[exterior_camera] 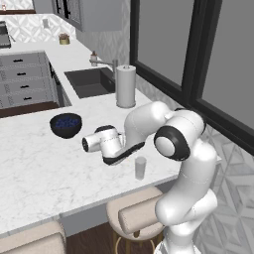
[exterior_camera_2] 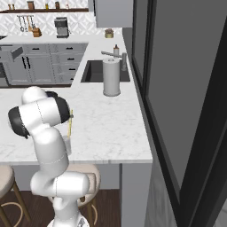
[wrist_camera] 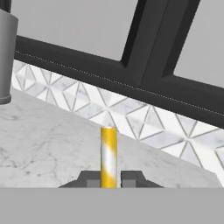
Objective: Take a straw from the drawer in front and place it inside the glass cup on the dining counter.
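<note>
a: what's my claw (wrist_camera: 108,179) doing?

b: it's pinching the straw (wrist_camera: 108,155). from the hand view the yellow stick with pale stripes stands upright between my two dark fingertips (wrist_camera: 92,180), one pressed to each side of it.

a: and where is the straw in the room?

b: over the near edge of the desk (exterior_camera: 39,168), the long white marble one. in the right base view the straw (exterior_camera_2: 70,123) shows as a thin yellow line standing upright just to the right of my arm's dark joint, with the glass cup (exterior_camera_2: 67,144) below it. whether its lower end is inside the glass i cannot tell; my arm covers part of it.

a: where's the cup from the other side?

b: in the left base view the glass cup (exterior_camera: 140,167) stands on the desk close to its near edge, just below and right of my wrist, above a beige padded stool (exterior_camera: 136,213).

a: what else is on the desk?

b: a dark blue bowl (exterior_camera: 66,124) to the left of my hand, farther in, well apart from the cup. a white paper towel roll (exterior_camera: 125,86) stands upright at the far side, beside the dark sink (exterior_camera: 89,82). behind the desk runs a patterned tile wall (wrist_camera: 131,113) under dark window frames (wrist_camera: 144,52).
</note>
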Motion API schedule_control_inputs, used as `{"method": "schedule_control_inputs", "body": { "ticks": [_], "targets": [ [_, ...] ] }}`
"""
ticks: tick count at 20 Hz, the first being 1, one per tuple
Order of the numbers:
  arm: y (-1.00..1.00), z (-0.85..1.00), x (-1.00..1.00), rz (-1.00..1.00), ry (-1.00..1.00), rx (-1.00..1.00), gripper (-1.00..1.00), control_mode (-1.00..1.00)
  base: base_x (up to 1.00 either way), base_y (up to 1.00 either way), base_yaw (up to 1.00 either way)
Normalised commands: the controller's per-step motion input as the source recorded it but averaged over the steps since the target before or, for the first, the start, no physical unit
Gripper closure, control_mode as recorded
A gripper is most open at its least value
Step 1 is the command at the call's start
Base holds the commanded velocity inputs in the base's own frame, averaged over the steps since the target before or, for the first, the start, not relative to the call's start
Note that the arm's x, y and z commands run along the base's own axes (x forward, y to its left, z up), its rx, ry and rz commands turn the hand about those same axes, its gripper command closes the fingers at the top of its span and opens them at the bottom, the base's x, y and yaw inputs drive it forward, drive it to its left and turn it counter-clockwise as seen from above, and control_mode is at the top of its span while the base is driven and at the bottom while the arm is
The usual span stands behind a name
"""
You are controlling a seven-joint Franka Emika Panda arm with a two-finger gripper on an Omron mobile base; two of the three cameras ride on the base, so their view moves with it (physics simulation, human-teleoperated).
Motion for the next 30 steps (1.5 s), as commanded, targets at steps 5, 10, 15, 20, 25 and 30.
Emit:
{"method": "schedule_control_inputs", "body": {
  "ticks": [5,10,15,20,25,30],
  "targets": [
    [-0.36,1.00,-0.67,0.00,-0.04,0.00,1.00,-1.00,0.00,0.00,0.00],
    [-0.23,0.80,-0.39,0.00,0.00,0.00,1.00,-1.00,0.00,0.00,0.00],
    [-0.13,0.13,-0.58,0.00,0.00,0.00,1.00,-1.00,0.00,0.00,0.00],
    [-0.07,0.00,-0.84,0.00,0.01,0.00,1.00,-1.00,0.00,0.00,0.00],
    [0.00,0.00,-0.14,0.00,0.00,-0.02,1.00,-1.00,0.00,0.00,0.00],
    [0.04,-0.06,0.28,0.00,0.01,-0.06,1.00,-1.00,0.00,0.00,0.00]
  ]
}}
